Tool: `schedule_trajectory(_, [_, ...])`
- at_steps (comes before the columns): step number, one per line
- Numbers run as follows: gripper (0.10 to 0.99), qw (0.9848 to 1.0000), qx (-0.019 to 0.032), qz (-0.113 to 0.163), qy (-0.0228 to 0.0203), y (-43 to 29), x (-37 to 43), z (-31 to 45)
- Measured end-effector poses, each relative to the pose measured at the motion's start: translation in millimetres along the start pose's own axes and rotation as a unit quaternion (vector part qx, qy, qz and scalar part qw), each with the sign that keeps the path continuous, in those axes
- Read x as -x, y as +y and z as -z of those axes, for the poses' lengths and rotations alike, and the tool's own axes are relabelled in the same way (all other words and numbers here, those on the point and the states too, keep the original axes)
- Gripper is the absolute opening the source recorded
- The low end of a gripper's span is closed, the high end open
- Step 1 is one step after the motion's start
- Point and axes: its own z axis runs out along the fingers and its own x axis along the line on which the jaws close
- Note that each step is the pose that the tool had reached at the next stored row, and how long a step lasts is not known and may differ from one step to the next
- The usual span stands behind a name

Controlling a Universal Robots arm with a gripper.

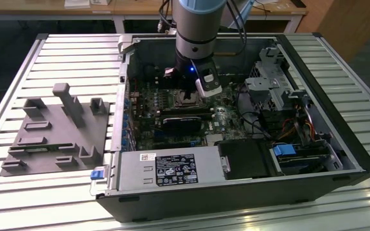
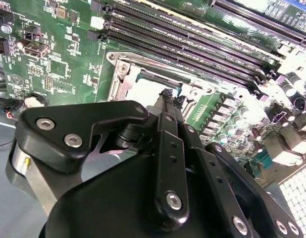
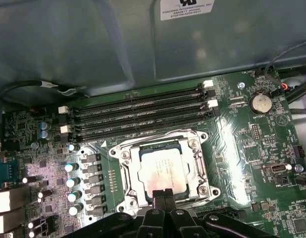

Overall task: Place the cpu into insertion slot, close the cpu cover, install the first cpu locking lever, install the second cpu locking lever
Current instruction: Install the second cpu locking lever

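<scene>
The cpu (image 3: pixel 160 167), a dull silver square, lies inside the insertion slot (image 3: pixel 122 154) on the green motherboard. The cpu cover (image 3: pixel 193 167), a silvery frame, lies flat around it, and the chip shows through its window. My gripper (image 3: pixel 163 194) is shut, its two black fingertips pressed together with nothing visible between them, held above the middle of the cpu. In the second wrist view the gripper (image 2: pixel 172 97) is above the insertion slot (image 2: pixel 124 74). From the exterior view the gripper (image 1: pixel 186 94) hangs straight down over the socket. I cannot tell how the locking levers stand.
Several black memory slots (image 3: pixel 138 113) run beside the socket, and a row of capacitors (image 3: pixel 74 183) stands on another side. The case walls (image 1: pixel 128 67), a black card (image 1: pixel 181 122), cables and the drive cage (image 1: pixel 269 86) crowd the board. A grey fixture (image 1: pixel 53 134) sits outside the case.
</scene>
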Motion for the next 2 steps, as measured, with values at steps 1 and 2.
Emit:
schedule_trajectory(1, [0.102,1.0000,0.0000,0.000,0.0000,0.0,0.0,0.0])
schedule_trajectory(2, [0.102,1.0000,0.0000,0.000,0.0000,0.0,0.0,0.0])
